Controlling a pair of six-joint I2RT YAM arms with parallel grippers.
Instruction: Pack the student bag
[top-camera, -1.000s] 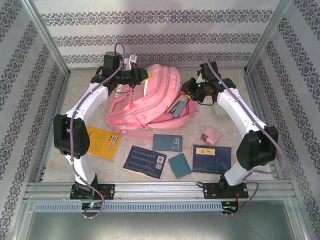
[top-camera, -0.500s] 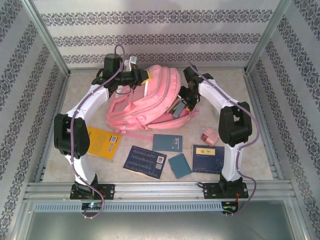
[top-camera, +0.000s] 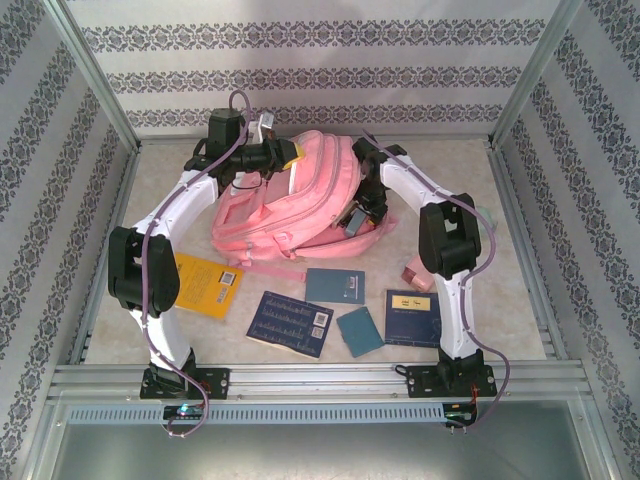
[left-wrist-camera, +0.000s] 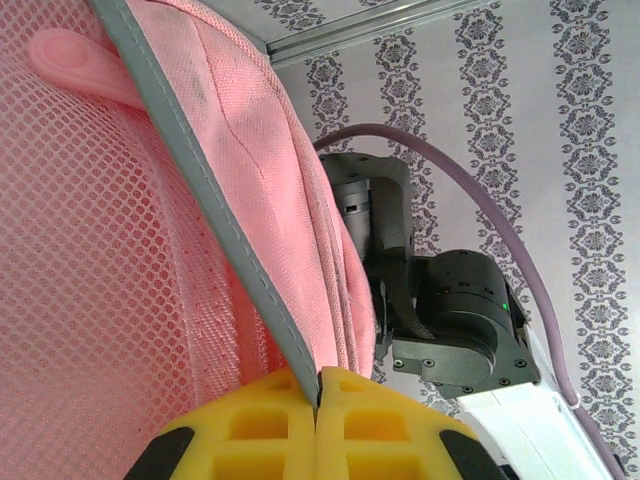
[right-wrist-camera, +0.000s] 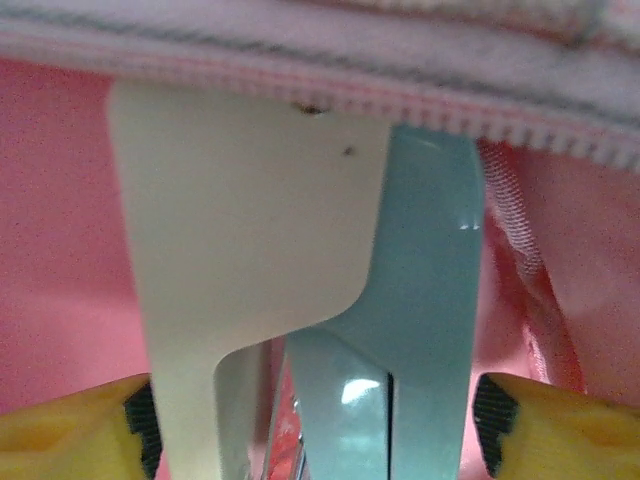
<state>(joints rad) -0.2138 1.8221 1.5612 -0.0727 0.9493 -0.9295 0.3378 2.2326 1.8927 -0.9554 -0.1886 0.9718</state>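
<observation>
The left arm rises from its base at the near edge, bends at the elbow, leans toward the back wall and turns its wrist to the right. The left gripper sits at the far, rounded end of the student bag. Its yellow jaws are pressed together on a grey-trimmed edge of the pink fabric, seen close up from the left wrist.

The right arm stands upright to its elbow, leans far and left, then folds down. The right gripper dips into the bag's open right side. From the right wrist its jaws stand wide apart, with a cream and teal object between them under a pink zip. I cannot tell whether the pads touch it.

The bag lies flat at the far middle of the worktop. Its long axis runs diagonally from near left to far right, rounded end toward the back wall.

In front of it lie:
- a yellow booklet, partly under the left arm
- a dark blue book
- a teal book
- a small teal notebook
- another dark blue book
- a small pink box, which the right arm partly hides
</observation>
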